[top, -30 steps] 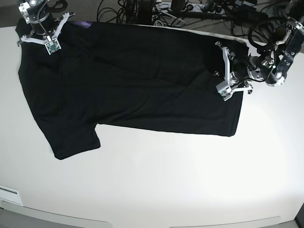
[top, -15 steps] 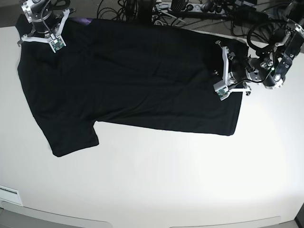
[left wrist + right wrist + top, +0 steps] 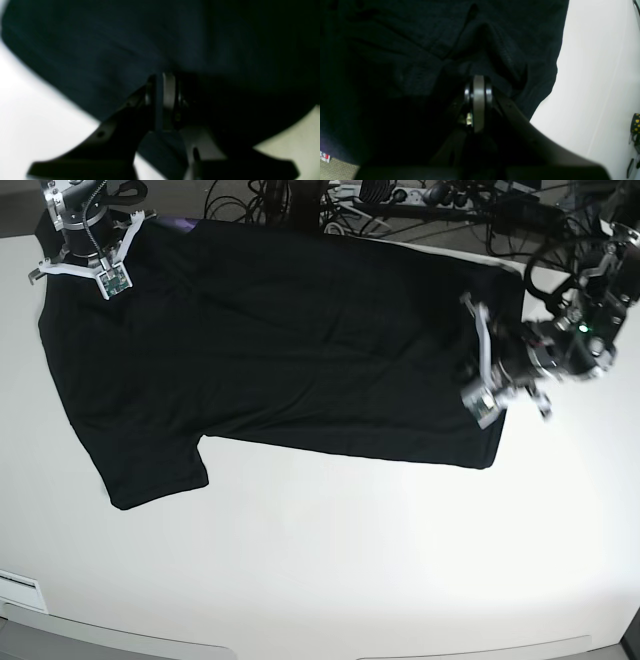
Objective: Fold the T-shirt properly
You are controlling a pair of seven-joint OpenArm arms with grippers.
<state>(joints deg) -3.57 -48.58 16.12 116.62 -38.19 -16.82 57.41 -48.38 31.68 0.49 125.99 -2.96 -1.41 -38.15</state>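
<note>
1. T-shirt lies spread flat on the white table, plain black side up, filling the table's 9 to 3 o'clock band; one short sleeve juts toward 7 o'clock, and a sliver of purple shows at the far edge near 11 o'clock.
2. Right gripper sits at the shirt's 11 o'clock corner. In the right wrist view its jaws are pressed together, the creased black cloth lying well below the empty tips.
3. Left gripper is over the shirt's 3 o'clock edge. The left wrist view is blurred: a narrow gap shows between its fingers with dark cloth behind, and I cannot tell whether cloth is still caught.
4. Cables tangle beyond the table at 12 o'clock.
</note>
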